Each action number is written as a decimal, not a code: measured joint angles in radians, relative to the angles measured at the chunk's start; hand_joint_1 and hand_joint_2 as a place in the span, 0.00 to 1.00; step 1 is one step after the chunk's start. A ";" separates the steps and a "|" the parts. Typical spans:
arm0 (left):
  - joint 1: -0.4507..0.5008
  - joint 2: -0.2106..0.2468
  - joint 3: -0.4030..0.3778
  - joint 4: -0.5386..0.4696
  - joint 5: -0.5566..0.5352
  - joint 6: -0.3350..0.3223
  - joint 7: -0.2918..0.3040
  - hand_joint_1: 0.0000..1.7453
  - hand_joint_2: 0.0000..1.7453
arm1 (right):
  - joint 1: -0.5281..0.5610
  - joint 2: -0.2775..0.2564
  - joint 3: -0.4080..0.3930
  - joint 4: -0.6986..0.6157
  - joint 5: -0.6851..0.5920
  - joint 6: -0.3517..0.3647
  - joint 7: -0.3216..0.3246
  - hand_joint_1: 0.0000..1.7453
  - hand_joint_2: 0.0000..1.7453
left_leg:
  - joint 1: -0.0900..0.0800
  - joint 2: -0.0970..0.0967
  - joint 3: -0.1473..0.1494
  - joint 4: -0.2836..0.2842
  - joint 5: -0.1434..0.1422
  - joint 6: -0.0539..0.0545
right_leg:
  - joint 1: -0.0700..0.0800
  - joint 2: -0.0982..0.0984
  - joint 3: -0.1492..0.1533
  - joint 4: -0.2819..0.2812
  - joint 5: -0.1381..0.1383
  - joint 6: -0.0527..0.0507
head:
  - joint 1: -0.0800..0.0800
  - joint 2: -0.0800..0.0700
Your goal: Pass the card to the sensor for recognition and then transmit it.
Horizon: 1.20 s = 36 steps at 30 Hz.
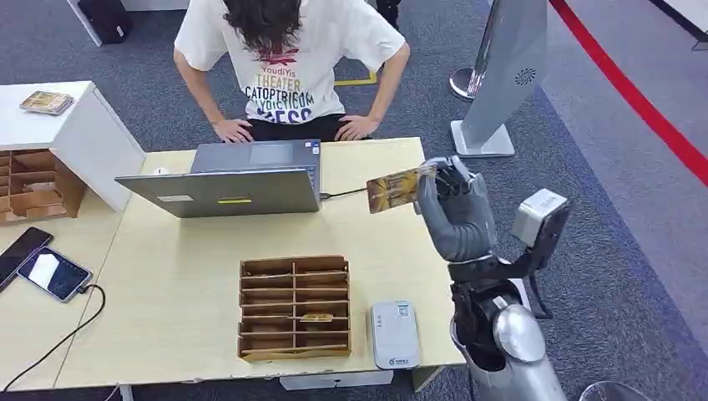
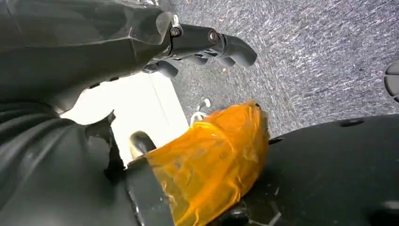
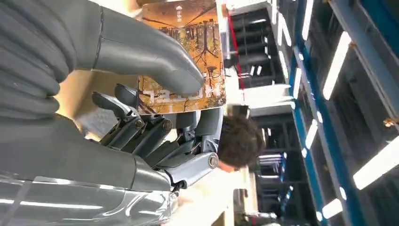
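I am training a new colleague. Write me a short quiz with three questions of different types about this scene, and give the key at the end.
1. True or false: the right hand holds the card in the air above the table.
2. Multiple choice: where is the white sensor box?
A. on the laptop
B. at the table's near edge, beside the wooden card rack
C. on the carpet
3. Fill in: the person stands at the table's ____ edge, behind the laptop.

Key: 1 true; 2 B; 3 far.
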 joint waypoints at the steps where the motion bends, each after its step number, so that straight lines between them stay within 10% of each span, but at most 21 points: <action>1: 0.001 0.000 0.001 0.000 0.002 0.001 0.000 0.00 0.00 | 0.022 -0.019 -0.009 -0.006 0.004 0.011 0.000 1.00 1.00 | 0.000 0.000 0.000 0.000 0.000 0.000 | 0.000 0.000 0.000 0.000 0.000 0.000 | 0.000 0.000; 18: 0.011 -0.005 0.005 0.000 0.033 0.027 -0.005 0.00 0.00 | 0.435 -0.192 -0.101 -0.098 0.171 -0.023 0.048 1.00 1.00 | 0.000 0.000 -0.001 0.000 -0.001 0.001 | 0.000 -0.001 0.000 0.000 -0.001 0.001 | 0.000 0.000; 36: 0.011 -0.005 0.005 0.000 0.032 0.026 0.005 0.00 0.00 | 0.359 -0.210 0.067 0.062 0.356 -0.093 0.169 1.00 1.00 | 0.000 0.001 -0.001 0.000 -0.001 0.002 | 0.000 0.000 0.000 0.000 0.000 0.001 | 0.000 0.000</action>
